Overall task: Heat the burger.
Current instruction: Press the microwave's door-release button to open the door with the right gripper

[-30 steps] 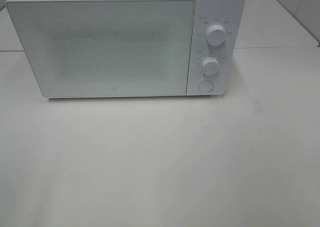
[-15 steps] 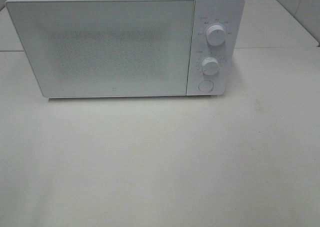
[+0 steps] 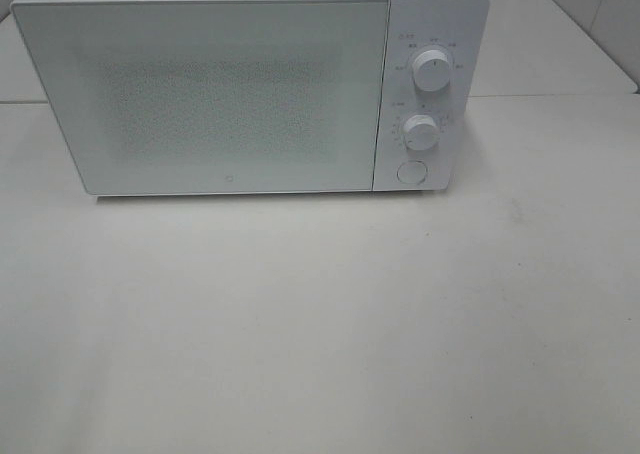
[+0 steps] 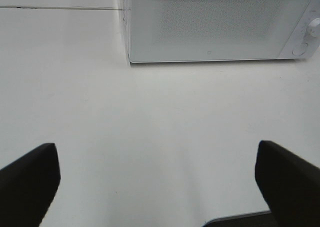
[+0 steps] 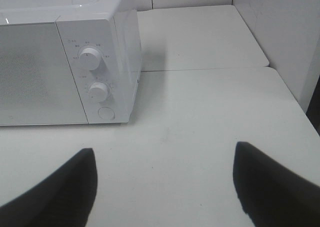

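Note:
The burger is out of view in every frame. A white microwave (image 3: 250,84) stands at the back of the table with its door shut; it also shows as the microwave (image 4: 215,27) in the left wrist view and the microwave (image 5: 65,72) in the right wrist view. Neither arm appears in the high view. My left gripper (image 4: 157,187) hangs open over bare table in front of the microwave, its dark fingers (image 4: 30,187) far apart. My right gripper (image 5: 165,187) is open too, over the table near the microwave's control panel, with nothing between its fingers (image 5: 270,187).
Two round knobs (image 3: 430,69) (image 3: 421,132) and a round button (image 3: 410,172) sit on the microwave's right panel. The white table (image 3: 320,324) stretches in front. A white wall (image 5: 295,37) rises at the table's right side.

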Action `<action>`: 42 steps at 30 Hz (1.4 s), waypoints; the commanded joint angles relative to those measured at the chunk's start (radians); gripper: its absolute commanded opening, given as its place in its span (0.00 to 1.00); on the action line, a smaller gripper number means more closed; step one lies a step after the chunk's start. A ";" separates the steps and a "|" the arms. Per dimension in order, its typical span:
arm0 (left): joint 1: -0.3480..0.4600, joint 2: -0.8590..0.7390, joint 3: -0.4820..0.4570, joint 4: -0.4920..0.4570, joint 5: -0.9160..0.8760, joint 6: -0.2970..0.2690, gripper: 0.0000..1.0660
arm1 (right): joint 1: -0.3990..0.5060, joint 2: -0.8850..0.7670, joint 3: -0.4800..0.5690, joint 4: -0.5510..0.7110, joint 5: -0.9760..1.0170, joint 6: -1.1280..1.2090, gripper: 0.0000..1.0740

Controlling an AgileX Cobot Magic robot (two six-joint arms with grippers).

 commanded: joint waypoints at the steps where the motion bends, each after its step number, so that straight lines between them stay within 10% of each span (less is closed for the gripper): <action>1: 0.002 -0.018 0.004 -0.002 -0.009 -0.002 0.92 | -0.006 0.078 0.022 -0.005 -0.107 -0.007 0.69; 42: 0.002 -0.018 0.004 -0.002 -0.009 -0.002 0.92 | -0.006 0.960 0.208 -0.004 -1.227 -0.029 0.69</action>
